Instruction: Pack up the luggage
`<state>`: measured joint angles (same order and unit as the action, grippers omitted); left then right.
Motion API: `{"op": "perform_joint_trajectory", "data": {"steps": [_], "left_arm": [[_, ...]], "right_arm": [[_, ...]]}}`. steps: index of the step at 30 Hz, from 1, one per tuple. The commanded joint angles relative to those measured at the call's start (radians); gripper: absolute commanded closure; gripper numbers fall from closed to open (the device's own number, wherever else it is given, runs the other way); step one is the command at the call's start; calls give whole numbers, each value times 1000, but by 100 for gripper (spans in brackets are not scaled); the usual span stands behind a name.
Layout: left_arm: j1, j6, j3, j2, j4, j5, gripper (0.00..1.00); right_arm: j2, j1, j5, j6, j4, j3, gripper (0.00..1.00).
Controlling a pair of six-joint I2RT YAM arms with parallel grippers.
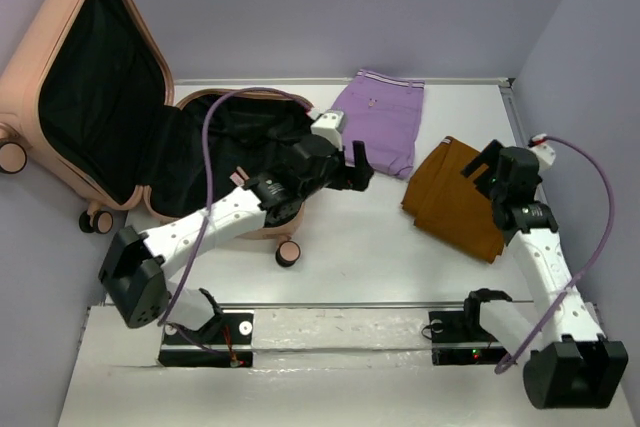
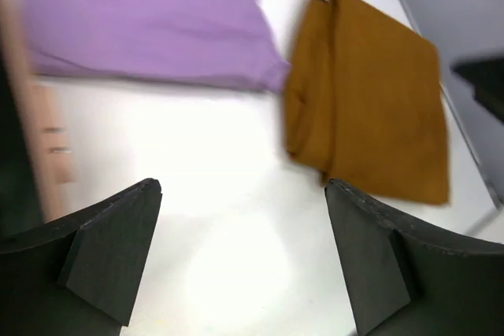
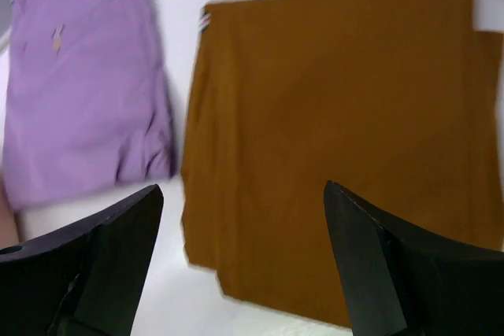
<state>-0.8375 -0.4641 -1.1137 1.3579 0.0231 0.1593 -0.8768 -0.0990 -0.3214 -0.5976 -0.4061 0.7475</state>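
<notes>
Luggage (image 1: 110,97) lies open at the far left of the table (image 1: 380,247), its lid tipped up against the left wall and its lower half flat on the surface. As far as we can see, nothing is packed. Only black lining shows inside both halves, though the left arm crosses the lower half and hides part of it.

Two folded garments lie outside on the table, to its right. The purple garment (image 1: 380,117) is near its far right corner, and the ochre garment (image 1: 455,197) is further right, just beside the purple one. We judge the packing to be at its start, with both pieces left to carry over and the lid left to close.

The left gripper (image 1: 360,165) hangs just right of the open shell with its jaws apart and nothing between them. Its wrist view looks across bare table toward both garments. The right gripper (image 1: 492,175) hovers over the ochre garment, jaws likewise spread and empty.

Its shell is peach-pink and hard, with rounded corners. Small pink-and-black caster wheels show along its near and left edges. A purple cable from the left arm loops over the lining.
</notes>
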Motion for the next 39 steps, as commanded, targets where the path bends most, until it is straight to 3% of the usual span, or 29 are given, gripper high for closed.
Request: {"op": "perform_joint_trajectory", "data": {"steps": [1,2,7,9,13,22,30,36,38,39], "left_arm": [[-58,-88,-11,145,-183,-223,1],[-64,-96,-24,174,-201,-262,1],[-100,-116,-125,415,-279,-418,1],[-110,-116,-188,483,-281,-431,1],[-112,-111,-261,628,-284,-417,1],[-110,-116,-425,858,-262,-454,1],[-112,-130,-459,923,-261,-438,1],[-127,-140,-437,931,-282,-455,5],[-130,-143,-425,929,-293,-461,12],[-132,-151,-416,926,-308,-474,16]], "right_arm": [[-86,238,203,4,42,46,6],[-102,333,259,-4,49,39,5],[-137,505,269,-51,84,-19,0],[-168,539,242,-53,87,-34,0],[-275,650,340,-35,114,-49,0],[-464,723,381,-16,203,-49,0],[-640,737,489,-53,299,-53,0],[-715,737,562,-90,360,-54,25],[-726,737,590,-97,369,-53,29],[-738,737,628,-97,374,-53,38]]}}
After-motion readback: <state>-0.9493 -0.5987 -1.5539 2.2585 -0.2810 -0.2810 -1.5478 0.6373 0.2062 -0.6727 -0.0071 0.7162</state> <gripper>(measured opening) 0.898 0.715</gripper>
